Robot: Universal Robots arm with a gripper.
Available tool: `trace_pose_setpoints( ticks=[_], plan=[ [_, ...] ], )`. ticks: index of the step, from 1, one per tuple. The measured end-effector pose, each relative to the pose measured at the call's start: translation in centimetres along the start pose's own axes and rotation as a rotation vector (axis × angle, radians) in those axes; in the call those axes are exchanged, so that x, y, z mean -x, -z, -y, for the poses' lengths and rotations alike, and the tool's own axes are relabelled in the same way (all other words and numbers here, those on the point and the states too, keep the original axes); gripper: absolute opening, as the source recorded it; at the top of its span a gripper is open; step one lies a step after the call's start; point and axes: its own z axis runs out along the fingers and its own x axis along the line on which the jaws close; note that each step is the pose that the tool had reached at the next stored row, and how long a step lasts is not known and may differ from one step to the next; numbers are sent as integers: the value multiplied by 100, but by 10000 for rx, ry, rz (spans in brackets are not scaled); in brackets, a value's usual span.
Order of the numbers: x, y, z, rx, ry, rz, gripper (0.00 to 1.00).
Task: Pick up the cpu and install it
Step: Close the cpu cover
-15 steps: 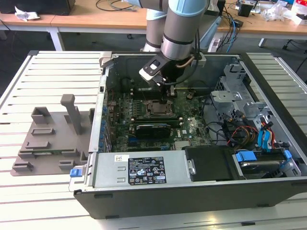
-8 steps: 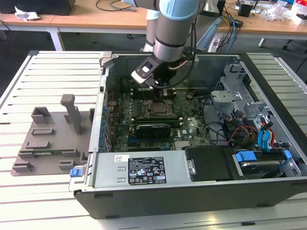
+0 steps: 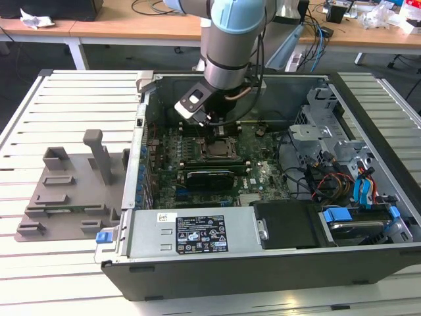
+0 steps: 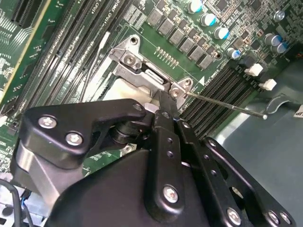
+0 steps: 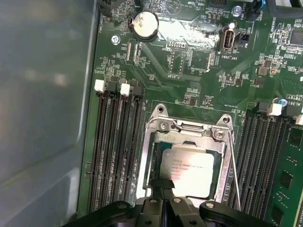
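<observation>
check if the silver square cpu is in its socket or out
In. The silver square cpu lies flat inside the metal socket frame in the first wrist view.

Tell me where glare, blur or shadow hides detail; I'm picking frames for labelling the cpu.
First wrist view: cpu evenly lit, white glare on the motherboard beside the coin cell, case wall a soft blur. Second wrist view: the black end effector hides most of the socket frame, whose bare metal gleams. Exterior view: even light, the arm overhangs the socket frame.

Matt silver metal cpu (image 5: 188, 166), shiny steel socket frame (image 5: 162, 126), matt black tool (image 5: 162, 185)
</observation>
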Motion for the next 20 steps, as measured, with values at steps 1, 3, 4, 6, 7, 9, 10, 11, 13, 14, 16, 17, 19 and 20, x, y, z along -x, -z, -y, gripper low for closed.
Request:
trace_pose_setpoints(
  ticks=[1, 3, 4, 6, 7, 9, 10, 11, 13, 14, 16, 17, 19, 20],
  plan=[
    [1, -2, -6, -3, -2, -3, 11],
    [11, 0, -69, 4, 0, -4, 11],
    [14, 1, -93, 0, -1, -5, 11],
    [28, 4, -183, -14, -1, -2, 11],
    [32, 4, -204, -17, 0, -2, 11],
    [38, 5, -251, -16, 16, -5, 11],
    [37, 10, -251, -16, 96, -3, 11],
    [34, 20, -252, -6, 128, -12, 11],
    [42, 45, -244, -17, 161, 8, 11],
    [48, 45, -243, -16, 208, 9, 11],
    [59, 45, -241, -25, 345, 23, 11],
    [72, 46, -239, -28, 377, 26, 11],
    [149, 50, -227, -29, 388, 27, 11],
    [191, 52, -219, -29, 389, 26, 11]
  ],
)
